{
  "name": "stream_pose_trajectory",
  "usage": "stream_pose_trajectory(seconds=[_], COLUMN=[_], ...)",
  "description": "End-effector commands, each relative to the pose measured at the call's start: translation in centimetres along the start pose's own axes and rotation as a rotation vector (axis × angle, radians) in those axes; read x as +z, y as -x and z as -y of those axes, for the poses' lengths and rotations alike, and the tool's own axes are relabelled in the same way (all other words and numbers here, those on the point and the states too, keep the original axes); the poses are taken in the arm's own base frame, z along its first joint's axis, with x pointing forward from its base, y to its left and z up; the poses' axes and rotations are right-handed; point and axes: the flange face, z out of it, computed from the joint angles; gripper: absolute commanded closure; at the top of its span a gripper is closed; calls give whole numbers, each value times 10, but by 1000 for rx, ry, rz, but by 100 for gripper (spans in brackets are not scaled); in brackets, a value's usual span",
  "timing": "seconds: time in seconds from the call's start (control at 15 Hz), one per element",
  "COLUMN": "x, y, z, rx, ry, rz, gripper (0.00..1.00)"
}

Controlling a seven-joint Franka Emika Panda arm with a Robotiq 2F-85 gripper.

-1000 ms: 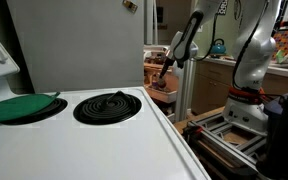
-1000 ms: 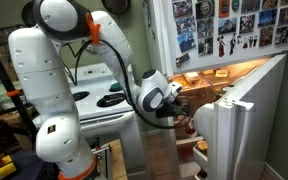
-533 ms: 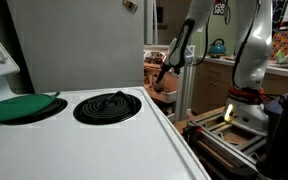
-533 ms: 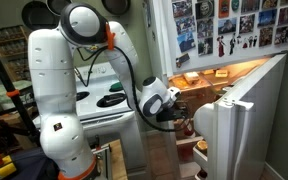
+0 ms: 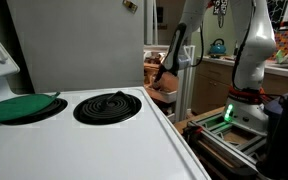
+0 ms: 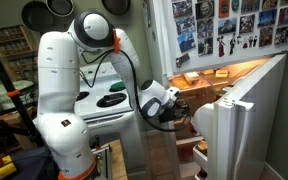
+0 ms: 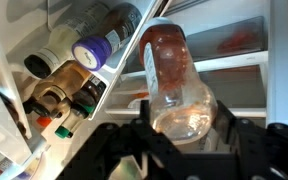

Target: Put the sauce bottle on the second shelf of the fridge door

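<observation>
My gripper (image 7: 182, 138) is shut on the sauce bottle (image 7: 174, 80), a clear bottle with red-brown contents that fills the middle of the wrist view and points into the open fridge. The fridge door (image 7: 79, 75) is on the left there, its rail shelves holding several bottles and jars. In both exterior views the gripper (image 5: 162, 72) (image 6: 181, 108) holds the bottle in the fridge opening, next to the white fridge door (image 6: 236, 130). The bottle itself is too small to make out there.
A white stove (image 5: 104, 140) with a coil burner and a green lid (image 5: 19, 106) fills the foreground beside the plain fridge side panel (image 5: 74, 40). A teal kettle (image 5: 216, 46) stands on the far counter. Orange-lit fridge shelves (image 6: 209, 75) lie behind the gripper.
The arm's upper links have swung, and the gripper with the bottle has shifted slightly down and further into the fridge opening. The bottle stays gripped.
</observation>
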Motion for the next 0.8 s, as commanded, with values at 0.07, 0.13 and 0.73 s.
stream_pose_trajectory(seconds=[0.07,0.13,0.73], x=[9,8,13], y=[1,1,14], z=[-1,-3,-21], rx=[3,7,47], ry=[69,86,115], rz=[-18,-26,2], gripper=[63,63,63])
